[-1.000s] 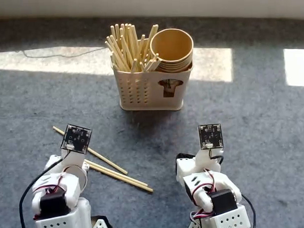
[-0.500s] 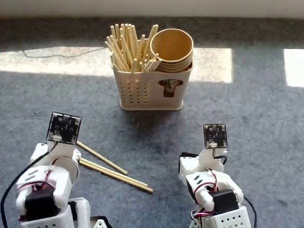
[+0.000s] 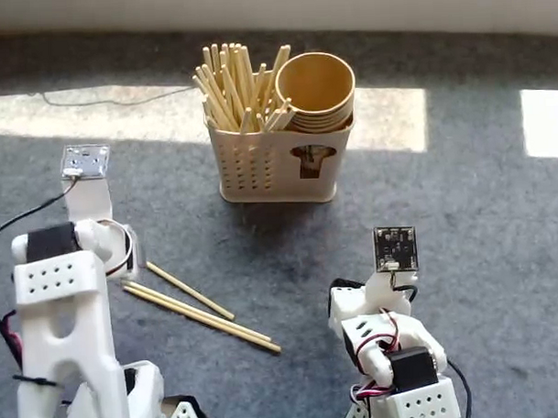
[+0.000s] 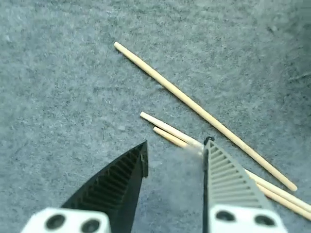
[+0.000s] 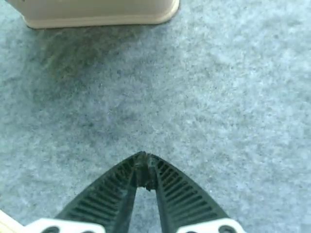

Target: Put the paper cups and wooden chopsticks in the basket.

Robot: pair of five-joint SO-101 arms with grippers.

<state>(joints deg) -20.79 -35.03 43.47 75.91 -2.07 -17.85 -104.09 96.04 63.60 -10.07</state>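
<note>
Left gripper point(image 4: 175, 148) gapes wide and empty over the carpet point(image 4: 58, 73), one fingertip point(image 4: 218, 170) above the loose chopsticks point(image 4: 204, 114) (three, close together). Right gripper point(image 5: 144, 167), pinched closed on nothing, faces the basket point(image 3: 277, 163), which holds the paper cups point(image 3: 316, 84) and a chopstick bundle point(image 3: 233, 82). Left arm point(image 3: 58, 308) rears tall; right arm point(image 3: 384, 338) crouches folded.

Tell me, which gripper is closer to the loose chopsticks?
Left. The left gripper hangs open over the loose chopsticks; the right gripper sits shut off to one side, facing the basket.

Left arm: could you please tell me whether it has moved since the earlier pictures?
Yes: the left arm has risen a little over the loose chopsticks, turning and opening its gripper.
</note>
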